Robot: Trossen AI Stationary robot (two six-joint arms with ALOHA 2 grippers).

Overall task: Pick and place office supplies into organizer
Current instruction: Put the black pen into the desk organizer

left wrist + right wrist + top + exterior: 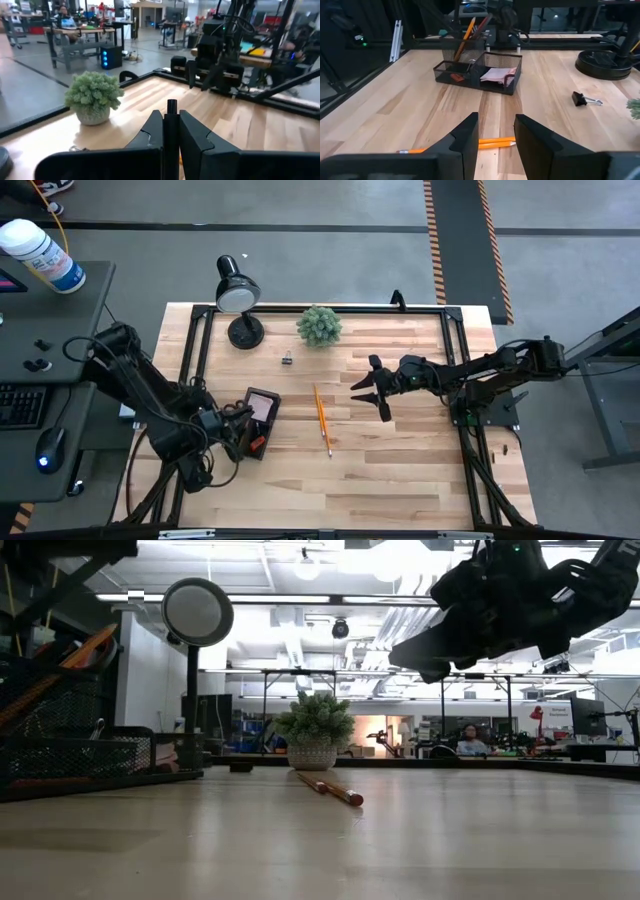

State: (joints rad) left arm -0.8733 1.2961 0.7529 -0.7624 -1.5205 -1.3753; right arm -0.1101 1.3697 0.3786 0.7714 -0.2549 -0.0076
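Pen [171,131] stands upright, clamped in the left hand [236,432] over the organizer [257,422]; right hand [374,388] open

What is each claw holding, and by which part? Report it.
Left claw: shut on a thin dark pen, gripped partway along, tip sticking out past the fingers. Right claw: open, holding nothing, hovering to the right of the pencils.

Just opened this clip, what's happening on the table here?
The left gripper, beside the organizer, is shut on a dark pen. The right gripper is open, to the right of two pencils lying mid-table. A binder clip lies loose near the plant and lamp. A sticky-note pad is already inside the organizer.
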